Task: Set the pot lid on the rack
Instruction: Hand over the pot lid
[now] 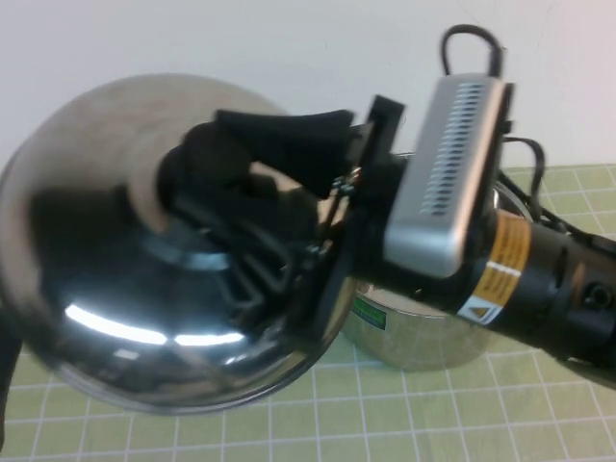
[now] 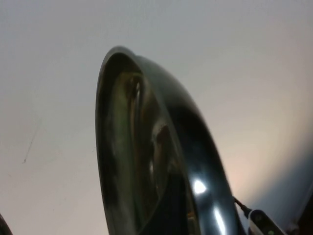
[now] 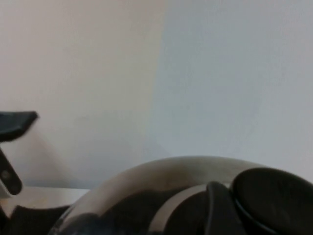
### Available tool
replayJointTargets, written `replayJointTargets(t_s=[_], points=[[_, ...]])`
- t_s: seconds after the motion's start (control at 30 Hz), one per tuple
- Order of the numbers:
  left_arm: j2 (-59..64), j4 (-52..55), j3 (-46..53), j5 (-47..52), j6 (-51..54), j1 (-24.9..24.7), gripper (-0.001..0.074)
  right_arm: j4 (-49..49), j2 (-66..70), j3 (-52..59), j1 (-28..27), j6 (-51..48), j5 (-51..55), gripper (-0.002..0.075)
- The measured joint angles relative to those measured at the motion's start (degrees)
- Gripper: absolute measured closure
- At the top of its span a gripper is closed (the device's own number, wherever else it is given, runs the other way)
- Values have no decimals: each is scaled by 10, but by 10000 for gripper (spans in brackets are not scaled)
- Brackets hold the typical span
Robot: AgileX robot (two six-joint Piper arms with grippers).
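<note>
- Pot lid (image 1: 125, 260) raised on edge near the high camera, dome facing it; right gripper (image 1: 217, 183) clamped on black knob (image 3: 274, 196)
- Left gripper unseen, jaw state undeterminable
- Green gridded mat (image 1: 433, 414) beneath; steel pot (image 1: 423, 332) behind; plain white wall (image 1: 289, 48)

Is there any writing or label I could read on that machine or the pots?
Nothing reads clearly.
Orange-and-white warning label on the right arm: too blurred.
Green label on the steel pot: too blurred.
Pot lid at the right gripper: no writing.
Left gripper: unseen.
</note>
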Motion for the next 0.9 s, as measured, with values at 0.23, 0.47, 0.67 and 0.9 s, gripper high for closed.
replayJointTargets(t_s=[0.23,0.47,0.67,0.9], points=[[0,24,0,-14,-27,0,111,-3,0,-27,49,3,39,371],[0,39,0,-26,-49,0,256,-7,0,-27,53,4,49,371],[0,69,0,-45,-53,0,511,-16,0,-27,53,25,49,371],[0,81,0,-61,-58,0,509,-44,0,-27,54,34,32,371]])
